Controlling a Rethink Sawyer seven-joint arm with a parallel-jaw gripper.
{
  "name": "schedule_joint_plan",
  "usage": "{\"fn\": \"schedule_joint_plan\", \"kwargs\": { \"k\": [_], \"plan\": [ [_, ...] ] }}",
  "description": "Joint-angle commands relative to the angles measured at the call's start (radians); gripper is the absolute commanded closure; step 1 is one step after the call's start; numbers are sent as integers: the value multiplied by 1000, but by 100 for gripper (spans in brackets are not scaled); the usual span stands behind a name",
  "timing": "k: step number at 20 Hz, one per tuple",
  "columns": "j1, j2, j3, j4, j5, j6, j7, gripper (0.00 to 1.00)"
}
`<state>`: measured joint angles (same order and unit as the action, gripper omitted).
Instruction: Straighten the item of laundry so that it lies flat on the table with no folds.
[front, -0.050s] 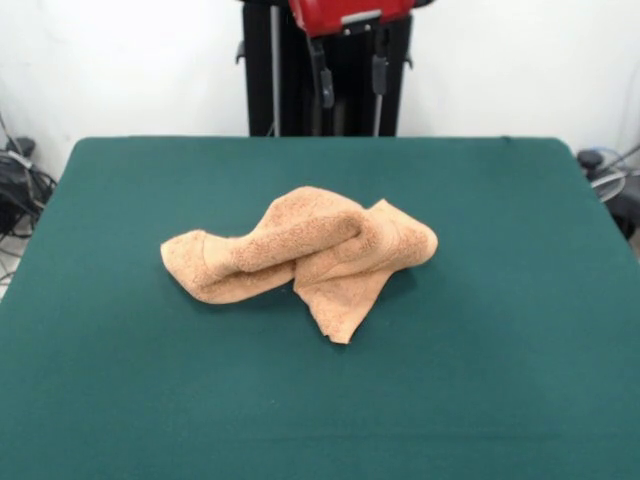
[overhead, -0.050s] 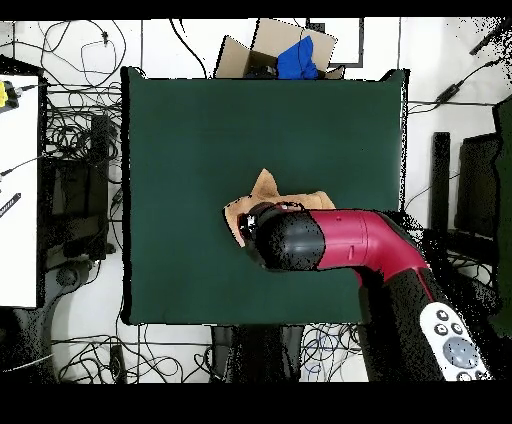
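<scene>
Pincer (front, -0.050s: 350, 80) high above the crumpled towel (front, -0.050s: 300, 255), fingers apart, empty, touching nothing.

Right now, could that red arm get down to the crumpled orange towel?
Probably yes: the arm hangs right above the towel, and nothing else lies on the table in between.

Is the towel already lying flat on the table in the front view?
No, the towel sits bunched in twisted folds near the middle of the green table, with one corner pointing toward the camera.
</scene>
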<state>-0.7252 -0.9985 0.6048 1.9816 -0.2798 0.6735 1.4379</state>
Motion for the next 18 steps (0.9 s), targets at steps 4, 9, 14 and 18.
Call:
{"fn": "schedule_joint_plan", "kwargs": {
  "k": [4, 9, 14, 18],
  "plan": [
    [11, -5, 4, -31, 62, 115, 45, 0],
    [29, -16, -5, -27, 77, 109, 70, 0],
    [70, -3, -51, -3, 33, 26, 134, 0],
    [102, -5, -100, 14, -9, -13, 179, 0]
  ]
}}
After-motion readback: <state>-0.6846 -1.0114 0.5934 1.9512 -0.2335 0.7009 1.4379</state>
